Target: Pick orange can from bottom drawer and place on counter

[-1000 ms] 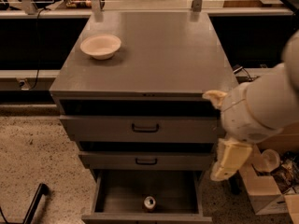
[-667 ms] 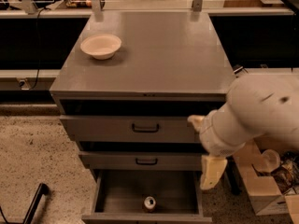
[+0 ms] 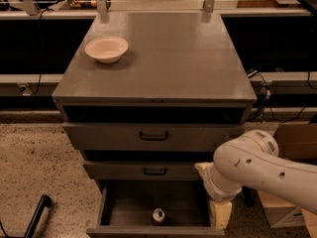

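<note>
The bottom drawer (image 3: 106,203) is pulled out toward the camera, its grey inside open from above. The orange can (image 3: 158,215) stands upright on the drawer floor close to the front wall, a little right of the middle. There is bare drawer floor on both sides of the can and behind it. Above it, the middle drawer (image 3: 114,170) and the top drawer (image 3: 99,135) are shut, and their front edges overhang the back part of the open drawer. The gripper (image 3: 212,192) hangs at the drawer's right front corner, outside and above the right wall, off to the right of the can and not touching it. Its two cream fingers (image 3: 220,214) stand apart with nothing held; one points down beside the drawer's right edge and the other lies up against the middle drawer's right end. The white arm (image 3: 262,170) comes in from the lower right and passes in front of a cardboard box (image 3: 292,143) on the floor. The counter (image 3: 168,58) is mostly bare, with a cream bowl (image 3: 106,49) near its back left corner, close to the left edge. The front and right parts of the counter are open.
</note>
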Available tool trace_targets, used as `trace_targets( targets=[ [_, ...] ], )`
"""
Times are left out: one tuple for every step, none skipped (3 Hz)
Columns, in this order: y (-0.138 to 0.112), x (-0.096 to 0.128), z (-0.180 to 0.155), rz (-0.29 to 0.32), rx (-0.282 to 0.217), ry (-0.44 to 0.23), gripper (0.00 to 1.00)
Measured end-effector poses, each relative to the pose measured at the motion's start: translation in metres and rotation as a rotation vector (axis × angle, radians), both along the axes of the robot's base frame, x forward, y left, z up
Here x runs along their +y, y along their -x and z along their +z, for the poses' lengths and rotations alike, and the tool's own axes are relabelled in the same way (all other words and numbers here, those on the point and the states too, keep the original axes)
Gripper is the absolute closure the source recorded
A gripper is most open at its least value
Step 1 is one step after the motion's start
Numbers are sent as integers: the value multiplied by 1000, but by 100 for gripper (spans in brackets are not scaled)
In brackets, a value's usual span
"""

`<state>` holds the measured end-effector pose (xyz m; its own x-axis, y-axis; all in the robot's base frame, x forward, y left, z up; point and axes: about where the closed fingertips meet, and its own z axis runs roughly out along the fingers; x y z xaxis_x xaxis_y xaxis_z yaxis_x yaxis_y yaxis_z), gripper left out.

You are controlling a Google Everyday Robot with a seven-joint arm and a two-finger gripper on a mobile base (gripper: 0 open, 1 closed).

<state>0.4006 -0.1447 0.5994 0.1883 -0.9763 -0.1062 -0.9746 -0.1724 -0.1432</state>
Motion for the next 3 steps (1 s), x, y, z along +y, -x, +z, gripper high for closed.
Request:
trace_targets(
  targets=[
    [0,-1,1,2,0,3,0],
    [-4,17,-18,137,-12,60,0],
    [-14,56,-58,477,-38,144,0]
  ],
)
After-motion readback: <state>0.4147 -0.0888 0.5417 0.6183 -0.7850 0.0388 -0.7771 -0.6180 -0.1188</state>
